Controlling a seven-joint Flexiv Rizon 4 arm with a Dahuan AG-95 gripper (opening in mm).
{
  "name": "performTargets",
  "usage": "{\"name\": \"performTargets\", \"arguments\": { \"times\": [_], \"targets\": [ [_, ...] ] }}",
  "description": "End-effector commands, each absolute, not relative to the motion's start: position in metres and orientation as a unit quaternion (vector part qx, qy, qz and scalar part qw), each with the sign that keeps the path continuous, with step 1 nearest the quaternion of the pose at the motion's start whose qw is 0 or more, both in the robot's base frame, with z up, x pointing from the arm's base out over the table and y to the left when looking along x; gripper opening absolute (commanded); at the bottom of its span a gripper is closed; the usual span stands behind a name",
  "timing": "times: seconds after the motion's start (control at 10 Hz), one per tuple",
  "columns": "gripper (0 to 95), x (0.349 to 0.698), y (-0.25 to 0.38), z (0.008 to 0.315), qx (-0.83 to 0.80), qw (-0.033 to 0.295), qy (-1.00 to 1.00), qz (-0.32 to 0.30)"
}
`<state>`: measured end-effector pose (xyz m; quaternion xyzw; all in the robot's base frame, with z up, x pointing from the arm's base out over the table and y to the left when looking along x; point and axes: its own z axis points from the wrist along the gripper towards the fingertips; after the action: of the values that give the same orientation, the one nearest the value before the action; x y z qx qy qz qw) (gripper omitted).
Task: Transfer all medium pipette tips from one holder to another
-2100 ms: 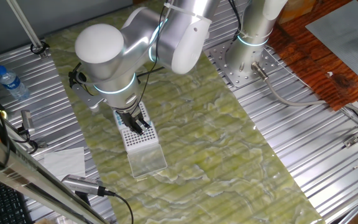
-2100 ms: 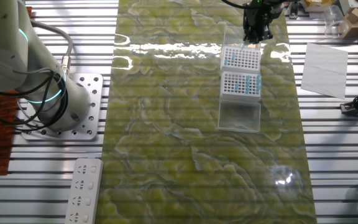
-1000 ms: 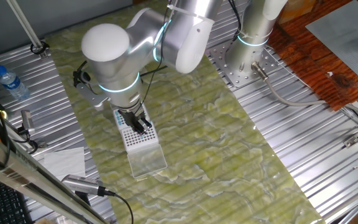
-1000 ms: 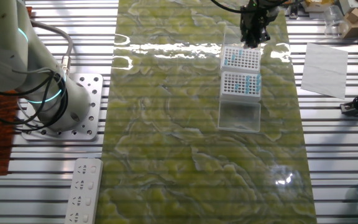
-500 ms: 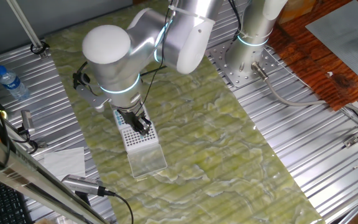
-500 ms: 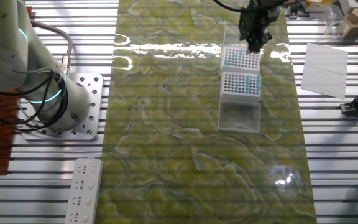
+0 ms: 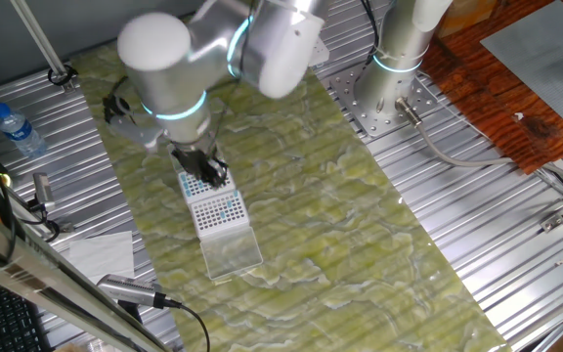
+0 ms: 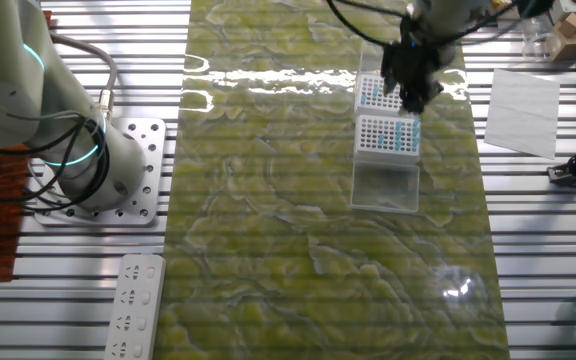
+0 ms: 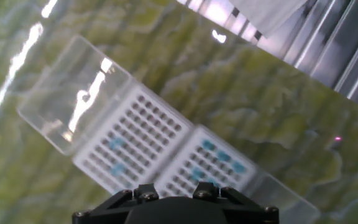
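Black two-finger pincer (image 8: 414, 92) hovered over two white perforated racks (image 8: 387, 134); jaw state unclear. Advice: centre over one light-blue-topped pipette tip (image 9: 221, 155), descend plumb, avoid neighbours.

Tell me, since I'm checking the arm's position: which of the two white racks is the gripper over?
The gripper hangs over the far rack, at its seam with the second rack, which borders the clear lid.

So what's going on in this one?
A single robot arm is working over two white tip racks set end to end on the green mat. Its gripper sits above the seam between them. Both racks hold only a scattering of blue pipette tips among many bare holes. A clear lid lies flat next to one rack. Whether the gripper holds a tip can't be made out.
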<state>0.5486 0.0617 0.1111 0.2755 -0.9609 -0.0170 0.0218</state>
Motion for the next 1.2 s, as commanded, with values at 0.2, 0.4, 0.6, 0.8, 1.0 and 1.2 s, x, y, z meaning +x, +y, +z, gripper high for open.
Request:
{"name": "performTargets", "arguments": {
  "times": [0.2, 0.4, 0.6, 0.8, 1.0, 1.2],
  "targets": [
    [38.0, 0.54, 0.042, 0.106, 0.287, 0.02, -0.958, -0.016],
    [38.0, 0.533, 0.04, 0.097, 0.287, 0.015, -0.958, -0.014],
    [38.0, 0.532, 0.039, 0.093, 0.289, 0.01, -0.957, -0.013],
    [19.0, 0.532, 0.038, 0.09, 0.291, 0.008, -0.957, -0.012],
    [19.0, 0.528, 0.038, 0.083, 0.289, 0.003, -0.957, -0.011],
    [19.0, 0.528, 0.037, 0.079, 0.292, -0.001, -0.957, -0.009]
  ]
}}
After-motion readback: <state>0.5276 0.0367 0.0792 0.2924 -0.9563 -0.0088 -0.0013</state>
